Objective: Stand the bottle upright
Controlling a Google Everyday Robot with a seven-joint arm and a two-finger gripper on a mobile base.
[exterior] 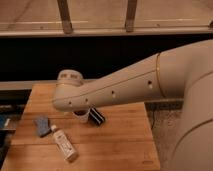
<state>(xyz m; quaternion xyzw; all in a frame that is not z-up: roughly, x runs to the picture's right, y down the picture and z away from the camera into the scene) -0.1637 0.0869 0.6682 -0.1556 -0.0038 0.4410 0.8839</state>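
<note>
One bottle (pixel 64 143) lying flat on wooden table (pixel 120 145), front-left, cap end just beside blue block (pixel 42 125). Looks light, thin plastic, probably squishy and a bit slick. I'd grab mid-body across label, squeeze gently, tip up onto base. Arm (pixel 115 87) stretches across table; gripper hidden somewhere behind it, can't tell its state tbh.

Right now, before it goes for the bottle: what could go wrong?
1. The arm fills the view and hides the gripper, so its approach cannot be checked.
2. The white cup and dark cylinder sit right under the arm; a descent might knock them.
3. The bottle lies near the wooden table's front edge beside a blue object; a nudge might roll it off.
</note>
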